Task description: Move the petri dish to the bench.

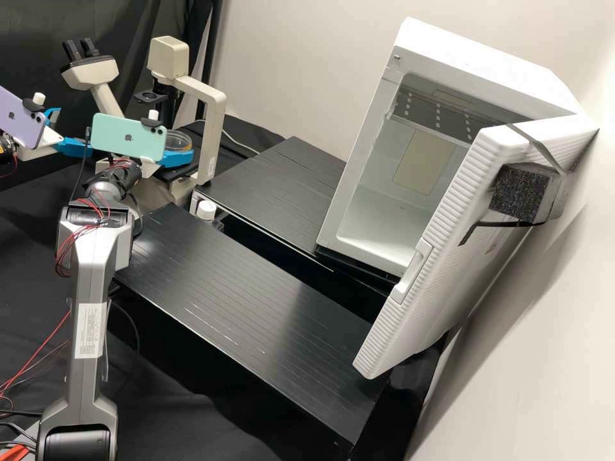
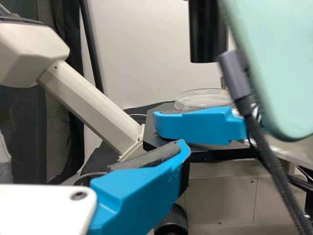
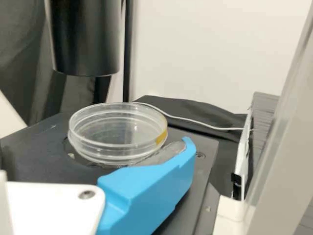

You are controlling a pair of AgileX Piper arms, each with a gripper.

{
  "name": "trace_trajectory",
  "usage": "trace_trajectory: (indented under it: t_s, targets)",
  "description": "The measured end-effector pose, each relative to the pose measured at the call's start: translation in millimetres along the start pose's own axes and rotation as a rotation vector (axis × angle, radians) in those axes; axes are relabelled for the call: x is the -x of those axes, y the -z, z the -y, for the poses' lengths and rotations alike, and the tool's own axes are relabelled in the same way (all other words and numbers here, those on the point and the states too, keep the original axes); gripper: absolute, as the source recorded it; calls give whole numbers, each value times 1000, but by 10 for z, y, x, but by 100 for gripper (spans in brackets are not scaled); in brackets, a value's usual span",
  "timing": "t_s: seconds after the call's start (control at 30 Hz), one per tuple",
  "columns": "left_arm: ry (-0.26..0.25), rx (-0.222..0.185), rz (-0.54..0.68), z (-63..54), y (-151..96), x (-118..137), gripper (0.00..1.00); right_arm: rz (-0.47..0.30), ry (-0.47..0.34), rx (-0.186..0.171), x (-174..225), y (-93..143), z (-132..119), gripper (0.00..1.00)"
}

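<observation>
The dish is round and clear like a window. It sits on the flat black plate of the microscope, under a fat black tube. A bit of yellow is on its side.

The right claw is at the dish, and it is open, so it is not squeezing it. In the right wrist view, one blue finger lies along the side of the dish. I cannot tell if it touches.

The left claw is open too, with its two blue fingers apart. It is off to the side of the microscope, near the back of the right claw. In the left wrist view, its blue finger is in front, and the dish is farther away, behind the right claw.

A green phone rides on the right arm, and a purple phone rides on the left one. The black bench has two tops, with a gap between them. A big white box stands at the back with its door open. A little pot with a white lid is by the gap.
</observation>
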Motion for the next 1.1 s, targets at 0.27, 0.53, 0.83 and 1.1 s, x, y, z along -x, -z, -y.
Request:
trace_trajectory:
  t_s: [0.27, 0.53, 0.83, 1.1]
  targets:
    - [0, 0, 0, 0, 0, 0, 100, 44, 7, 32, -90, -33, 55, 100]
    - [0, 0, 0, 0, 0, 0, 100, 67, 3, 31, -146, -27, 59, 100]
    - [0, 0, 0, 0, 0, 0, 100, 78, 11, 55, -150, -3, 67, 0]
    - [0, 0, 0, 0, 0, 0, 100, 90, 21, 77, -154, -6, 94, 0]
